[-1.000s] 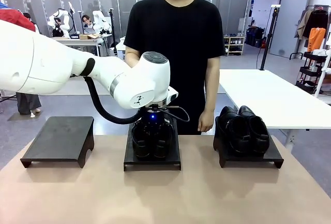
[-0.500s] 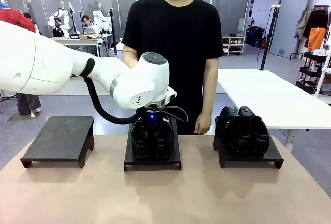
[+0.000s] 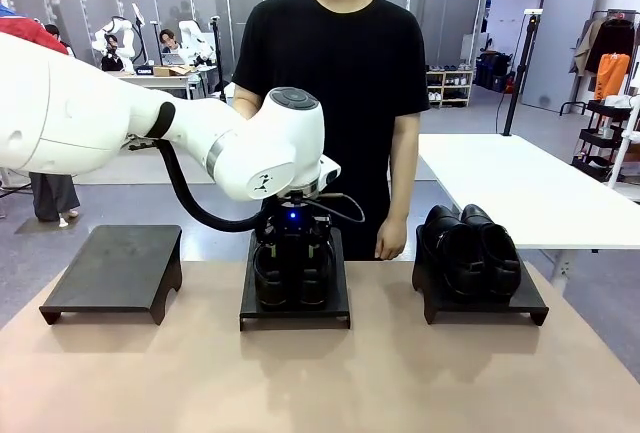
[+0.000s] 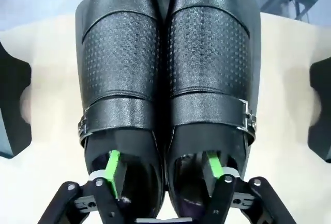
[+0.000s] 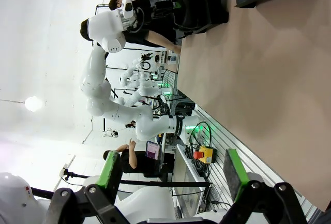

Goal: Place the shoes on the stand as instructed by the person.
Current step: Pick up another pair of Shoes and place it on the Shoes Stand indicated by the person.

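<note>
Where the left arm reaches in over the table (image 3: 320, 383), its left gripper (image 3: 292, 245) hangs directly above the buckle-strap shoes (image 3: 292, 273), which stand side by side on the middle stand (image 3: 295, 311); in the left wrist view the left gripper (image 4: 164, 169) has its fingers spread moderately wide, one green pad (image 4: 113, 164) dipped into the opening of one shoe and the other pad down in the opening of its mate, so the two adjoining inner walls of the pair lie between them; whether the pads press on the leather cannot be told; ahead of the fingertips run the silver buckle straps (image 4: 243, 118), then the perforated uppers and the glossy toes; the plain shoes (image 3: 470, 251) sit on the right-hand stand (image 3: 480, 305), well apart from the gripper toward the robot's right; the left-hand stand (image 3: 112, 271) lies well apart on the other side; beyond the gripper the person (image 3: 335, 83) stands at the far edge, one hand (image 3: 390, 241) hanging just behind the table; the right gripper (image 5: 170, 175) is spread wide on nothing, with tabletop and distant room beyond it.
</note>
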You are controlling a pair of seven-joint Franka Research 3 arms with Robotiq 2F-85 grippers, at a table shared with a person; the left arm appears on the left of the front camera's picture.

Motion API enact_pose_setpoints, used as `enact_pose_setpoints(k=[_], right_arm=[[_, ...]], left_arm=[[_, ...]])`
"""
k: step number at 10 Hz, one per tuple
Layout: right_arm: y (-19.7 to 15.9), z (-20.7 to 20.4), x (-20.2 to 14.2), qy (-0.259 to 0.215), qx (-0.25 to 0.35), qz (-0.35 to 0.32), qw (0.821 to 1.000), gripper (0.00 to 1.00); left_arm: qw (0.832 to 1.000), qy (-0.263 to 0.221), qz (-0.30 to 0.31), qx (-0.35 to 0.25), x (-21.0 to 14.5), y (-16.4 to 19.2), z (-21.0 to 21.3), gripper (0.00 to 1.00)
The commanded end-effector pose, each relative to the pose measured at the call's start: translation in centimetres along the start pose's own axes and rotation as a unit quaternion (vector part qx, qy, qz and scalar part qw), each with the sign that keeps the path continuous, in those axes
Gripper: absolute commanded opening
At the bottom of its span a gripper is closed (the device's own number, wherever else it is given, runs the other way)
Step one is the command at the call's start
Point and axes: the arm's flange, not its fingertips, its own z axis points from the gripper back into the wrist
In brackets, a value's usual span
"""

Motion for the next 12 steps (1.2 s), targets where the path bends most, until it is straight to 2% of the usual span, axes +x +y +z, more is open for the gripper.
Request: enact_pose_setpoints(k=[1, 3, 4, 12], right_arm=[[0.3, -0.2, -0.3, 0.003, -0.008, -0.003, 1.000, 1.00], [0.3, -0.2, -0.3, 0.003, -0.008, -0.003, 1.000, 1.00], [0.3, -0.2, -0.3, 0.003, -0.008, -0.003, 1.000, 1.00], [0.3, -0.2, -0.3, 0.003, -0.008, -0.003, 1.000, 1.00]], left_arm=[[1.000, 0.004, 0.019, -0.003, -1.6, 1.2, 0.6, 1.00], [1.000, 0.015, 0.020, -0.006, -2.4, 1.6, 1.3, 1.00], [1.000, 0.000, 0.004, 0.002, -0.6, 0.4, 0.6, 1.00], [1.000, 0.000, 0.004, 0.002, -0.6, 0.4, 0.6, 1.00]])
